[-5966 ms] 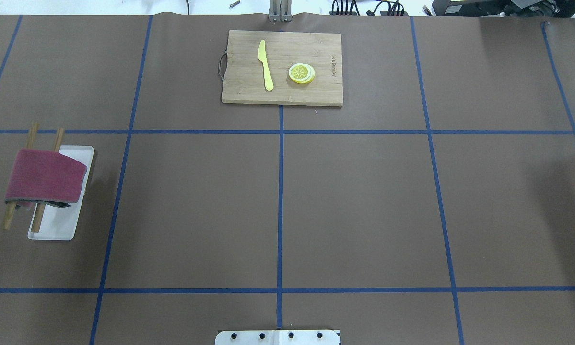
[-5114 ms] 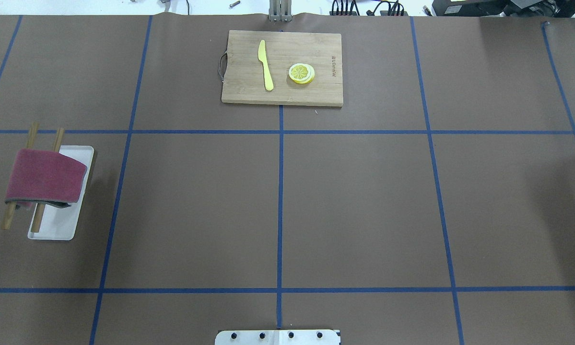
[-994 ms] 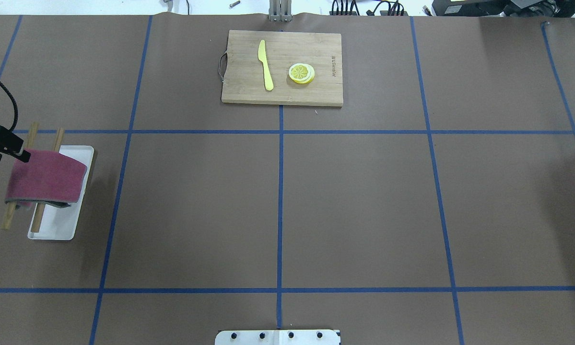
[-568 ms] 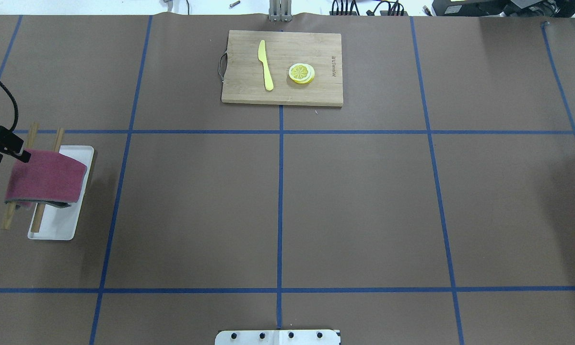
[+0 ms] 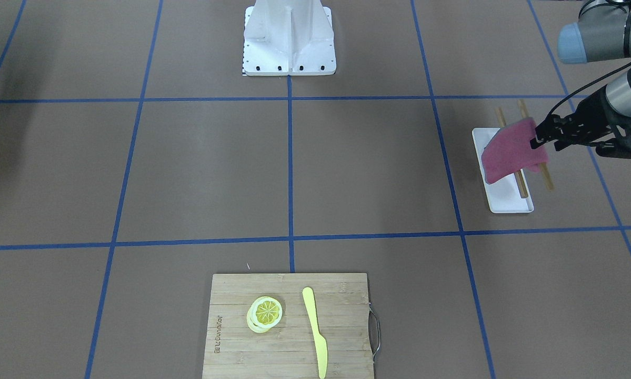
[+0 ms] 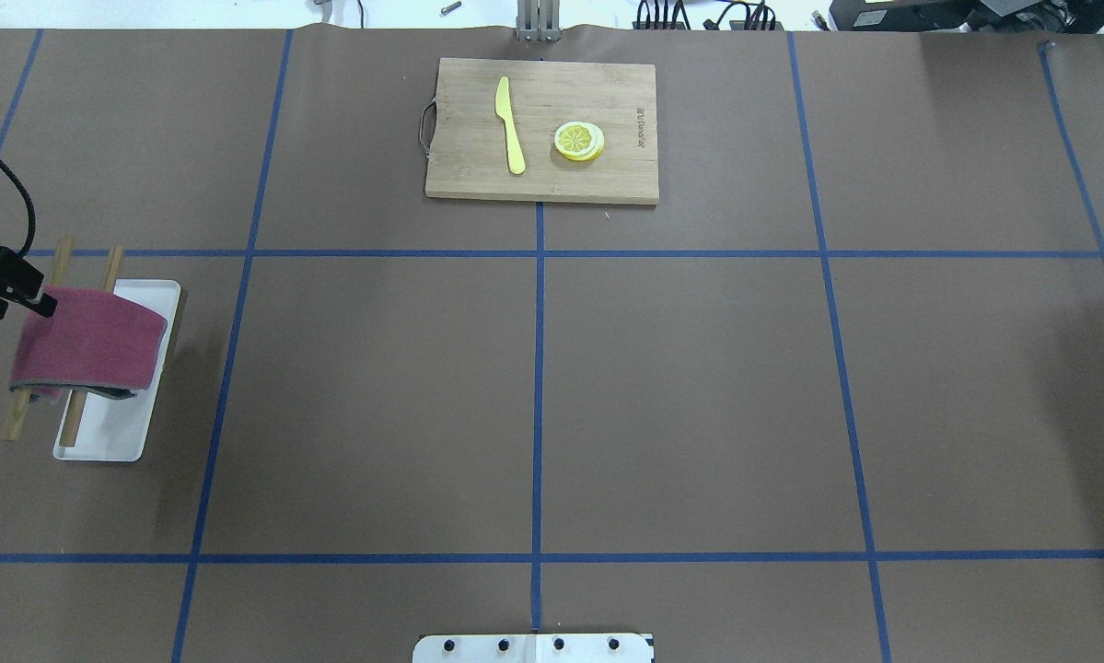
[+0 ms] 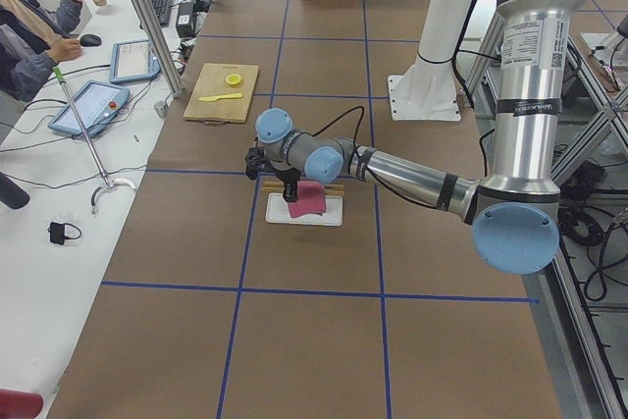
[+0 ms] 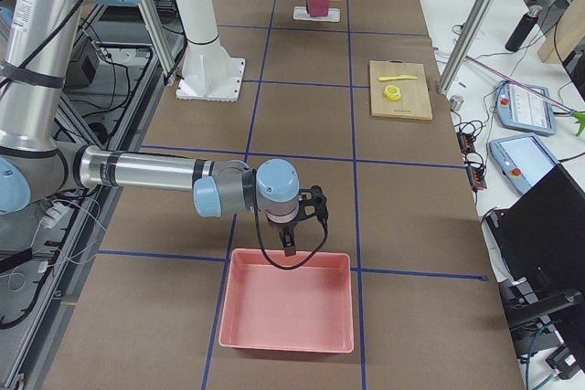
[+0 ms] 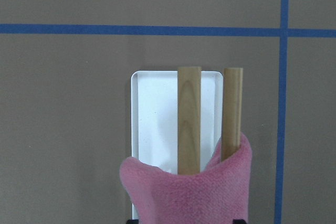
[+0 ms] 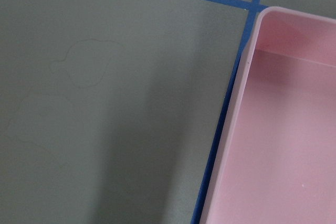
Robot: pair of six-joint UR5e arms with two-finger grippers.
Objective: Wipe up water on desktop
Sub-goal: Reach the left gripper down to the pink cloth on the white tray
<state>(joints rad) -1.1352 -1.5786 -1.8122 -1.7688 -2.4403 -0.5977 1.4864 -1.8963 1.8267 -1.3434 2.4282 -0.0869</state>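
Observation:
The brown desktop (image 6: 699,387) with blue tape lines shows no clear water; the right wrist view shows only a faint stain outline (image 10: 79,72). A dark pink cloth (image 6: 87,336) hangs over two wooden rods (image 6: 73,419) above a white tray (image 6: 114,433) at the left. My left gripper (image 6: 40,302) is at the cloth's far-left edge, open, with the cloth's end (image 9: 184,192) between its fingers. My right gripper (image 8: 288,244) hangs over the near rim of a pink bin (image 8: 288,308); it is open.
A bamboo cutting board (image 6: 542,129) with a yellow knife (image 6: 510,124) and lemon slices (image 6: 579,141) lies at the far middle. The robot's white base (image 5: 289,37) stands at the near middle edge. The pink bin sits at the right end.
My left arm has come in from the left edge and reached the cloth's edge. In the last second it has shifted only slightly. The cloth has not moved.

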